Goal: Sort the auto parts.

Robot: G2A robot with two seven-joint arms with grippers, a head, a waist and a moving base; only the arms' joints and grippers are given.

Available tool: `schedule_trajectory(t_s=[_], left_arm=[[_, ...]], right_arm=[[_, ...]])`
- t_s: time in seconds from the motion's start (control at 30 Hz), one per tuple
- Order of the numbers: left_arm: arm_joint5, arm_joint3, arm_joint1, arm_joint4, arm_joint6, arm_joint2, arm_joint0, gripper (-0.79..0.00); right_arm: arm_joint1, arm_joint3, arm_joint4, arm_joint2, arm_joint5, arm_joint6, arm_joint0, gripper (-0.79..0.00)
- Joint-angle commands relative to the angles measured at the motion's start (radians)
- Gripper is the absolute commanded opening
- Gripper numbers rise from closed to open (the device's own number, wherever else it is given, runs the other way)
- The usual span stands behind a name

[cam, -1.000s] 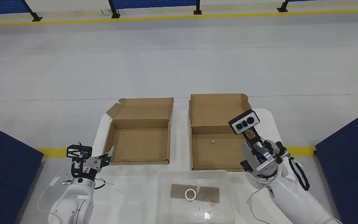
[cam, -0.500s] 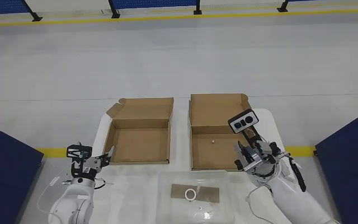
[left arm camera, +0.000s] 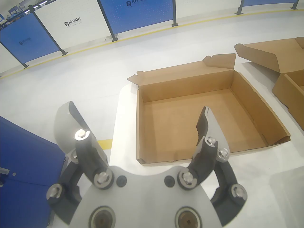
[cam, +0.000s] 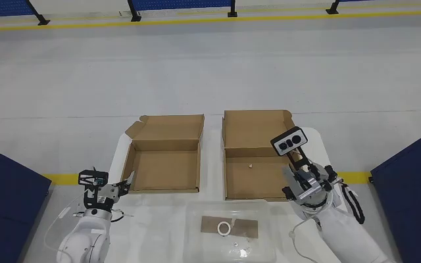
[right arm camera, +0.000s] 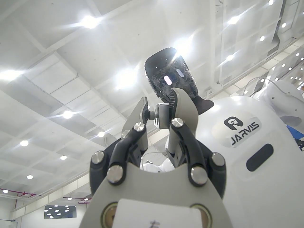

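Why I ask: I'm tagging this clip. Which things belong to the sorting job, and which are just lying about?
Job in hand:
left box
right box, with a small part inside
clear tray holding a white ring
metal part clamped in the right gripper
left gripper, open

Just lying about:
blue screens
yellow floor line
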Motion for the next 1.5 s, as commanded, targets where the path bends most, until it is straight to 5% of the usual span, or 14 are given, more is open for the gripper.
schedule_trajectory(t_s=[0.0,0.97,1.47], left_arm=[[0.0,0.0,0.0,0.0,0.0,0.0,0.0,0.0],[0.0,0.0,0.0,0.0,0.0,0.0,0.0,0.0],[0.0,0.0,0.0,0.0,0.0,0.0,0.0,0.0]], right_arm=[[0.0,0.0,0.0,0.0,0.0,0.0,0.0,-0.785],[-0.024,-0.026,0.042,0.019,0.024,-0.035,-0.035,-0.785],[0.012,0.001,-0.425,0.316,0.086,-0.102,-0.15,-0.785]])
